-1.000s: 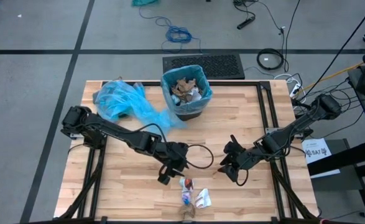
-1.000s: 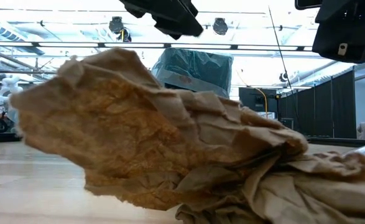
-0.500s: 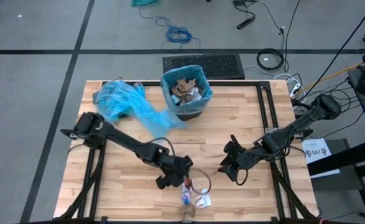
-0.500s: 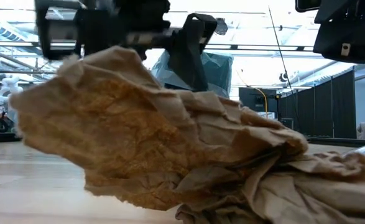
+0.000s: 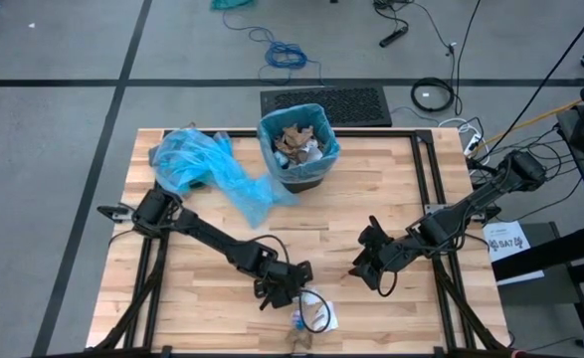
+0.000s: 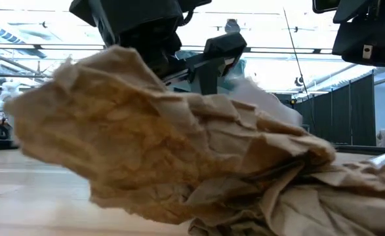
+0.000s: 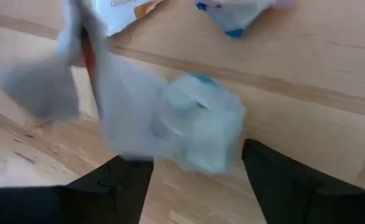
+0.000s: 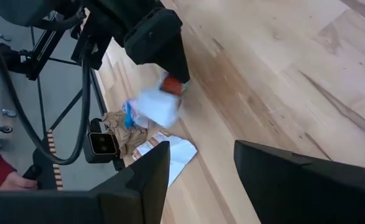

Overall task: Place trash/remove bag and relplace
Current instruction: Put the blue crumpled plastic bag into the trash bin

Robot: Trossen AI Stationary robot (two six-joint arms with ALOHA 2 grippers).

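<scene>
Trash scraps lie near the table's near edge: a pale blue-white wad [image 7: 201,134], a flat white paper [image 5: 323,318] and a brown paper wad [image 6: 153,151] that fills the low view. My left gripper [image 5: 290,290] is open and low over the scraps, its fingers on either side of the pale wad, which also shows in the right wrist view [image 8: 152,107]. My right gripper [image 5: 363,267] is open and empty to the right of them. A bin [image 5: 298,147] with a blue liner, full of paper scraps, stands at the far middle. My left gripper comes at the pale blue-white wad [image 7: 232,124] slanting down from the table's left and far side. Its fingers [image 7: 117,180] stand open on either side of it. The picture is blurred, and I cannot tell whether they touch it.
A loose blue plastic bag [image 5: 197,159] lies crumpled at the far left of the table, next to the bin. A camera [image 8: 101,144] on a stand sits at the near edge beside the brown wad. Bare wood lies between the two arms.
My left gripper has come down almost straight onto the scraps. The brown wad in the low view has shifted a little.
</scene>
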